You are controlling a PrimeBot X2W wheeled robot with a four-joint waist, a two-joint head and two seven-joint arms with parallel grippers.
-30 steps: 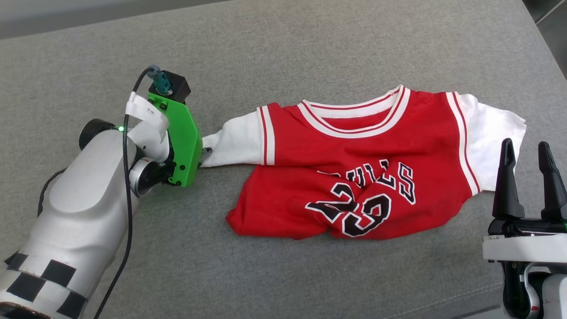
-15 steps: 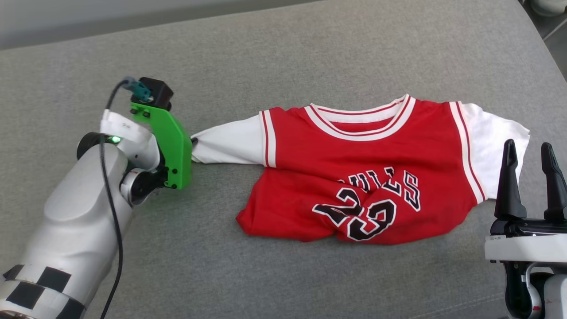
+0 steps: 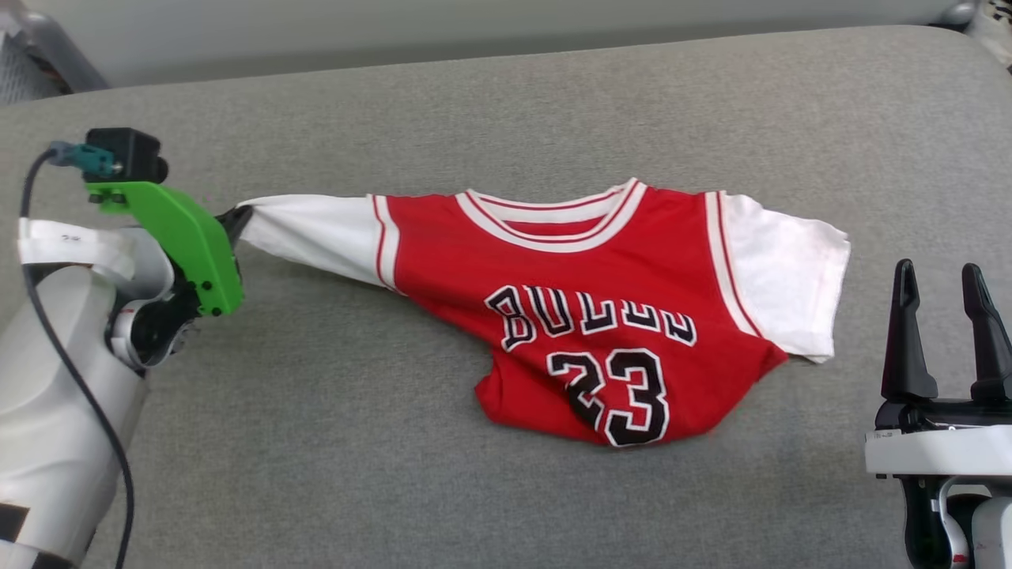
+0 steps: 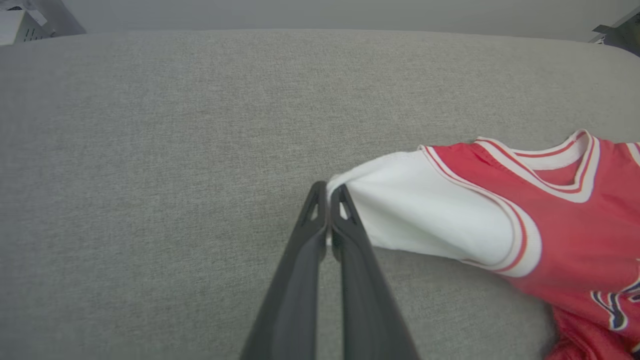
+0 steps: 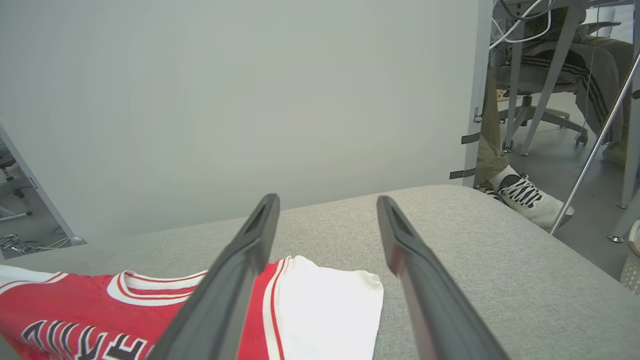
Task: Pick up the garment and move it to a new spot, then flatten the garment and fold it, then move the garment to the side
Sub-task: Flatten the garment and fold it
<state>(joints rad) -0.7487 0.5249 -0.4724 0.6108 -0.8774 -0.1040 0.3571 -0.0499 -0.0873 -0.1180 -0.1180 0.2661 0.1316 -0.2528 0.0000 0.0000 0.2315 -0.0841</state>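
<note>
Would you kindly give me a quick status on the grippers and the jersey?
Left gripper shut on white sleeve tip of the garment, sleeve stretched out. Right gripper open, off the cloth. Garment lying on grey cushion, hem bunched. No obstruction seen.

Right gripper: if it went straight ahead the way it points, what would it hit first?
Likely nothing nearby: the open right gripper points over the grey cushion toward the pale wall. The garment's white sleeve lies lower, probably missed, though depth is unclear.
</note>
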